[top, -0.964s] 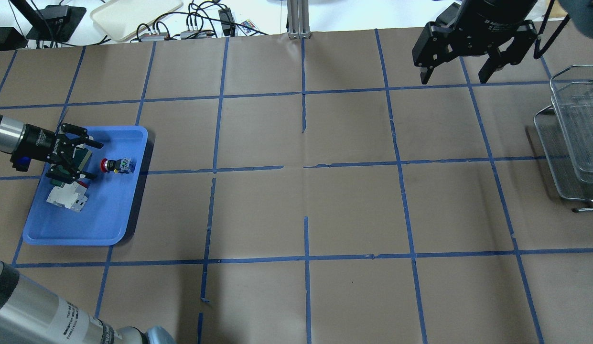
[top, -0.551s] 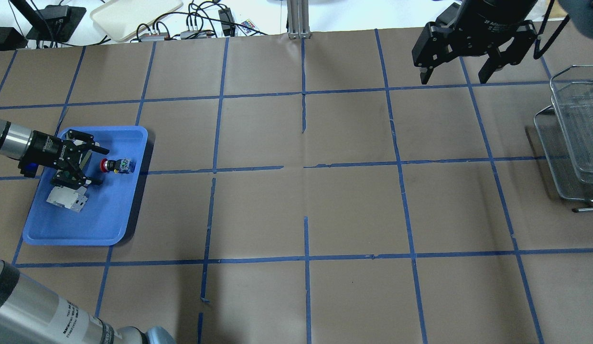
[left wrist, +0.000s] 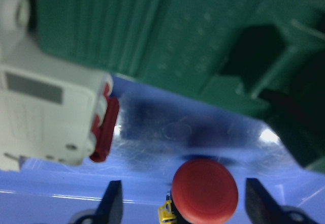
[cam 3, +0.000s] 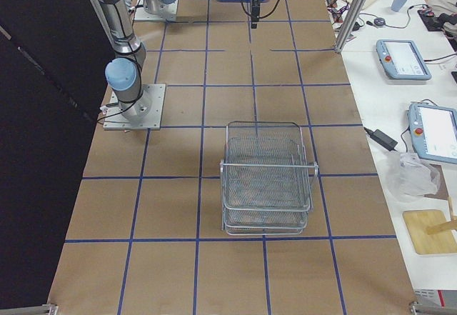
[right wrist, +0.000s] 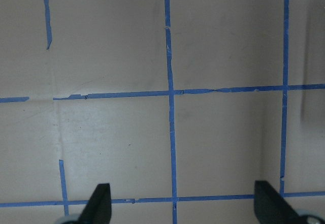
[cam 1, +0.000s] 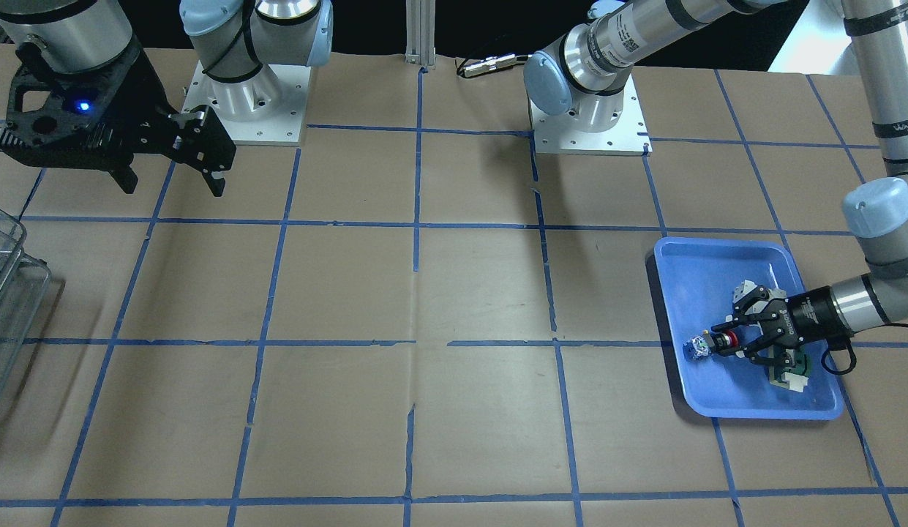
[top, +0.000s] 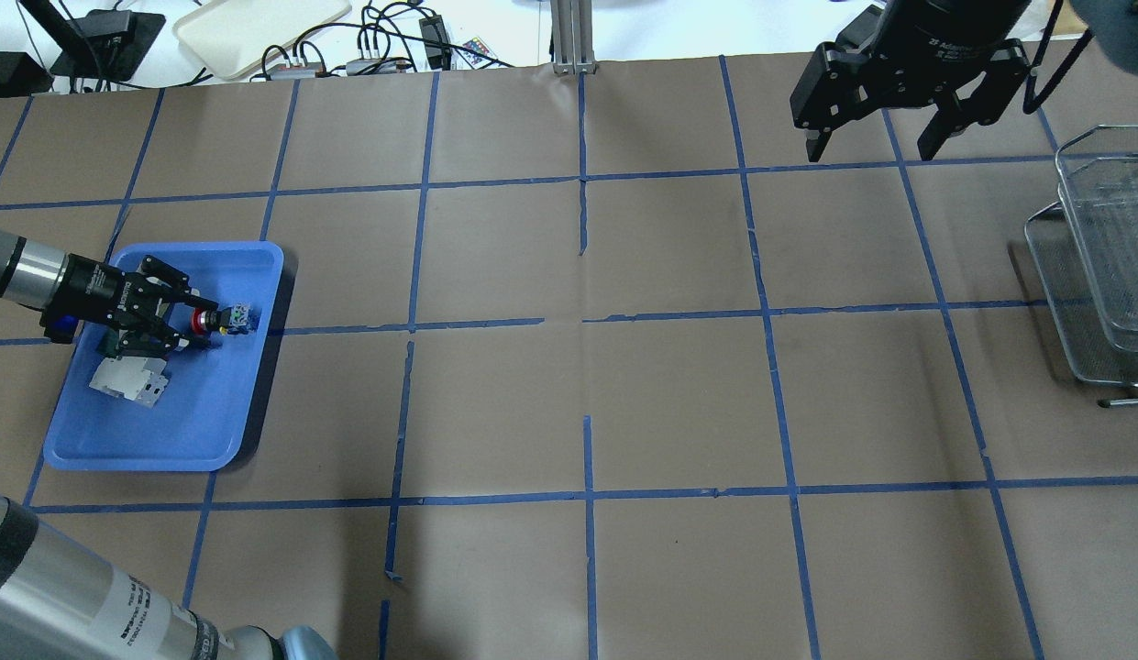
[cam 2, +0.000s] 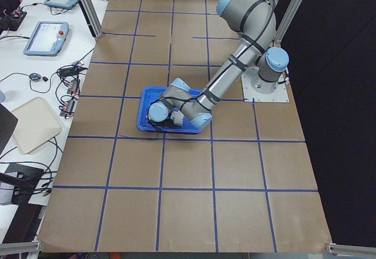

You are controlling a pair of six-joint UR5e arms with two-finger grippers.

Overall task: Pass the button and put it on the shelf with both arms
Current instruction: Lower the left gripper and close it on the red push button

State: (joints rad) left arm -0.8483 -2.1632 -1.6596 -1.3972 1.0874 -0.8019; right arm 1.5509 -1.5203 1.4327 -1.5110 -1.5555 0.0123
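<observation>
The button (top: 227,318) lies on its side in the blue tray (top: 165,456), red head toward my left gripper (top: 200,322). That gripper is open and low in the tray, its fingertips on either side of the red head. In the left wrist view the red head (left wrist: 204,190) sits between the two fingertips (left wrist: 112,203), apart from both. The front view shows the button (cam 1: 702,346) just beyond the left gripper (cam 1: 726,342). My right gripper (top: 869,151) is open and empty, high over the far right of the table. The wire-mesh shelf (top: 1105,266) stands at the right edge.
A white-and-red breaker block (top: 128,380) and a green flat part (left wrist: 177,36) lie in the tray beside and under the left gripper. Blue tape lines grid the brown table. Cables and a white tray (top: 257,27) lie beyond the far edge.
My left gripper has moved right across the tray toward the button; its open fingers now straddle the red head. The button and the right arm have not moved.
</observation>
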